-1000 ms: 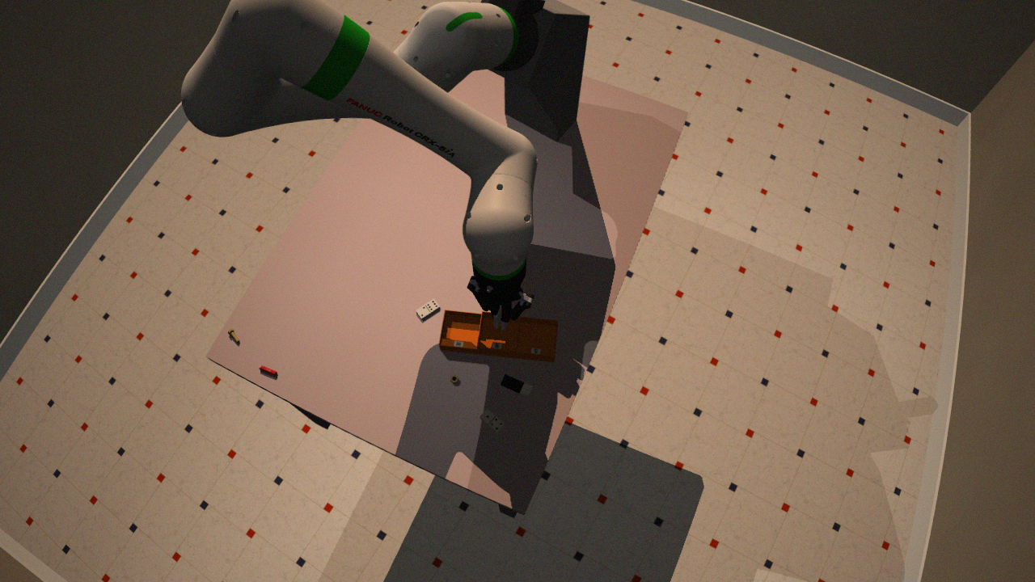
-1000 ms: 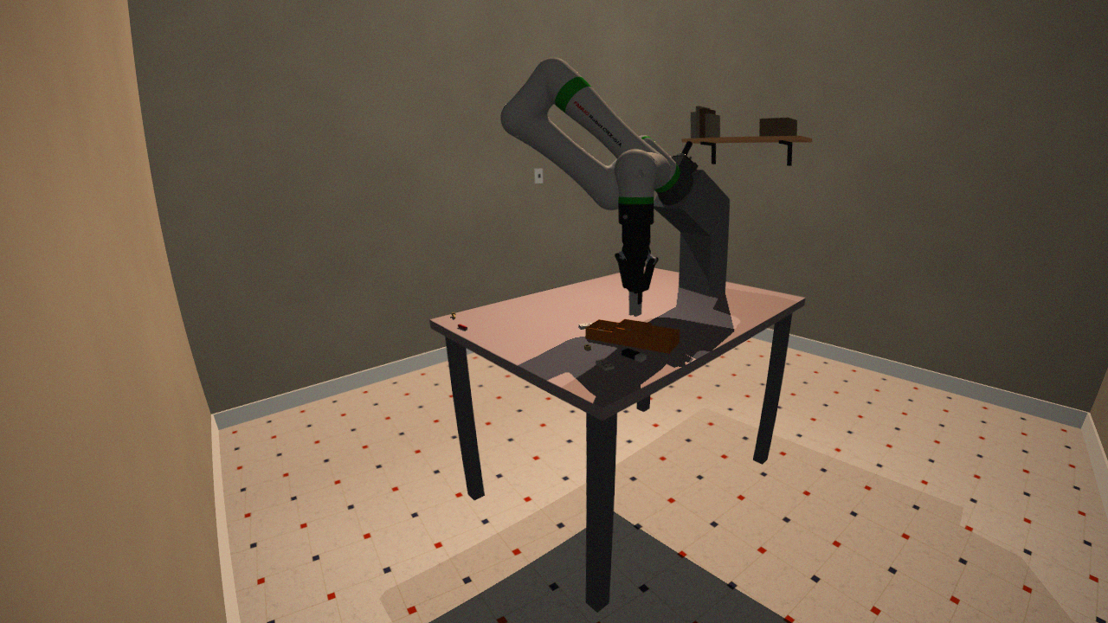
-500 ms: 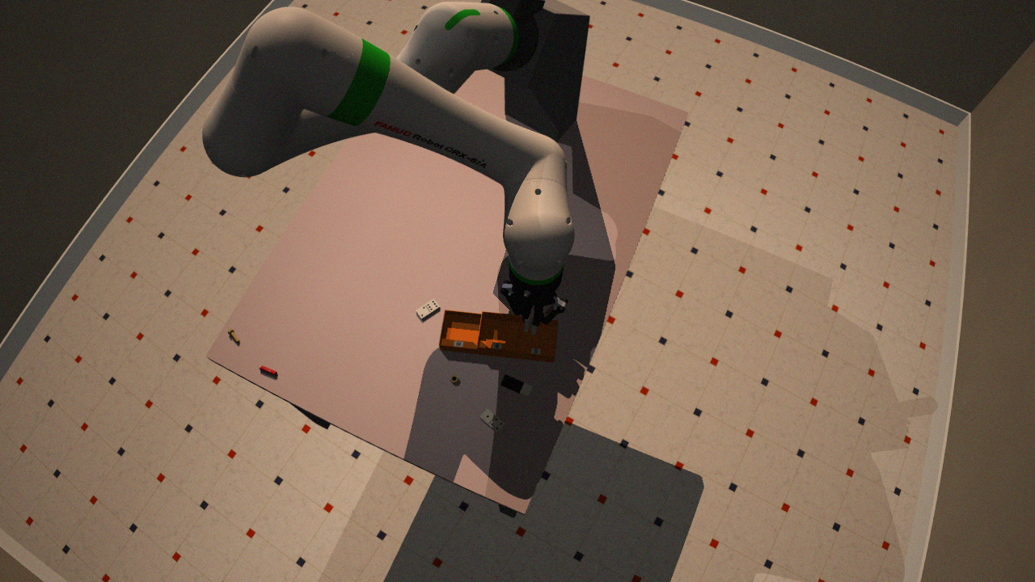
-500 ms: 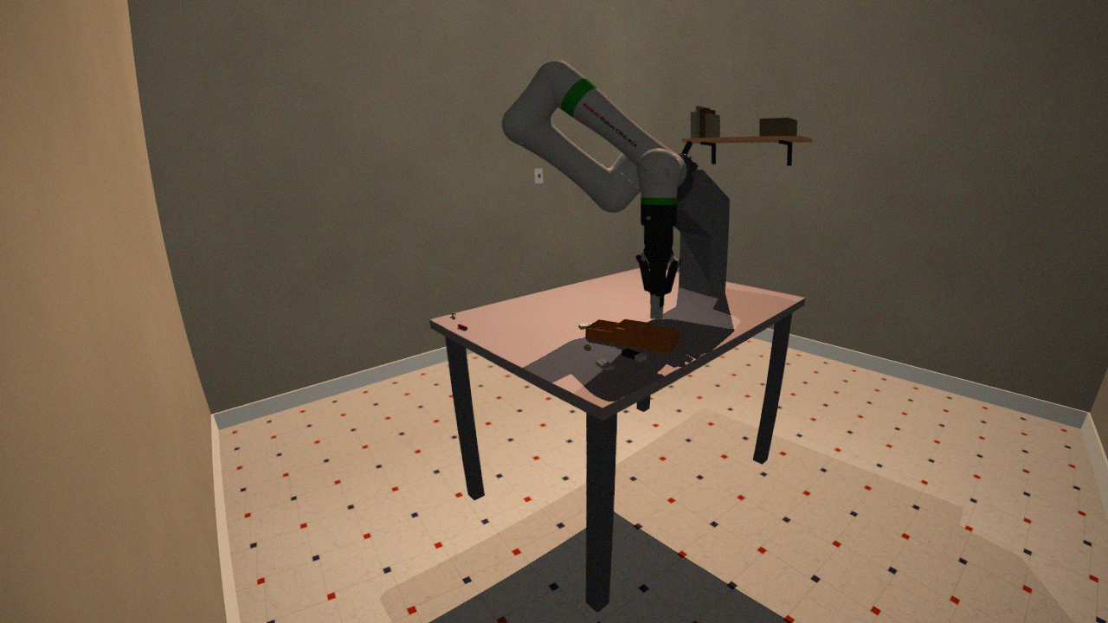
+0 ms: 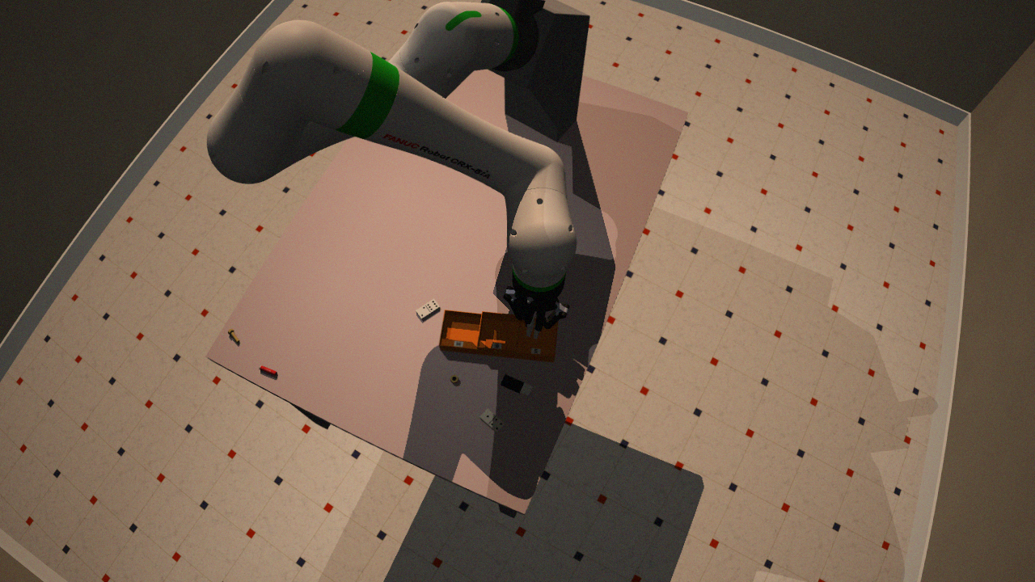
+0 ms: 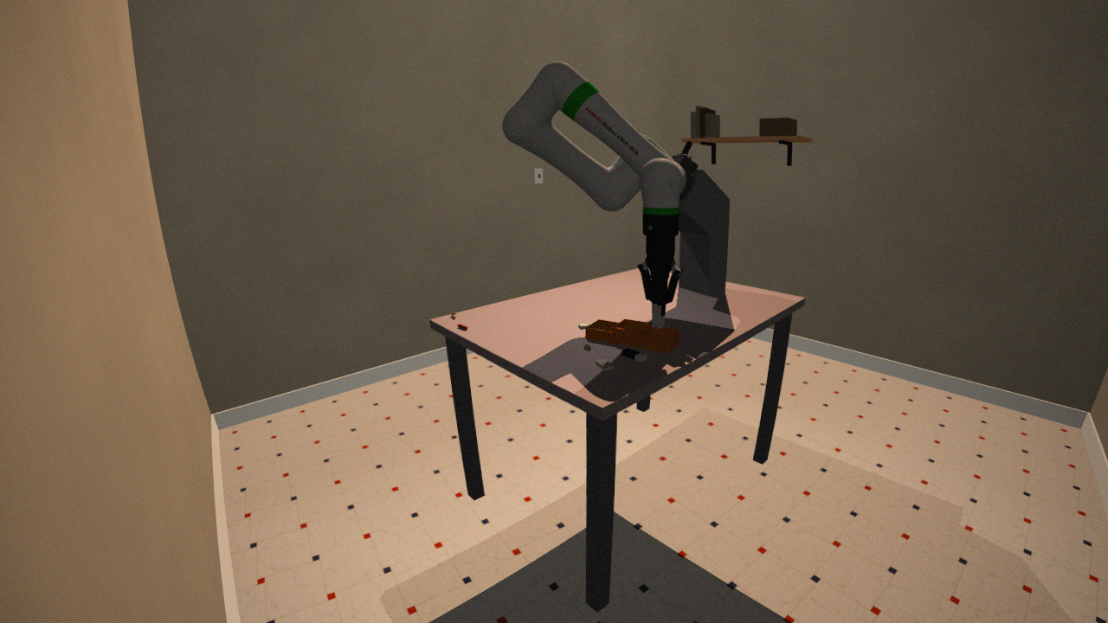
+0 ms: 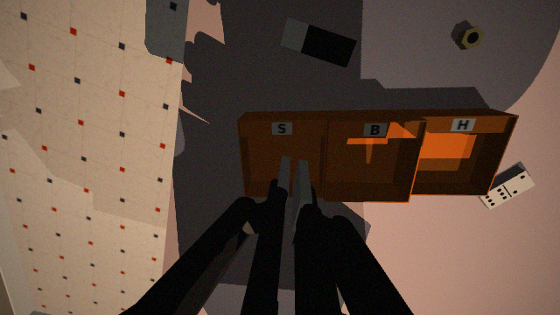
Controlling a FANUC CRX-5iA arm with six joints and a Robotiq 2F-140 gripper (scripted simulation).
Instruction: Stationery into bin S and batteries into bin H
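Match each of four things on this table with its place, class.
Things:
1. hand
2. hex nut
3. white domino
4. small red object

Places:
a. near the table's edge, far from the bins
b. over bin S
c. by the outer corner of bin H
d. in shadow, on the label side of the bins

Pairs: 1-b, 2-d, 3-c, 4-a
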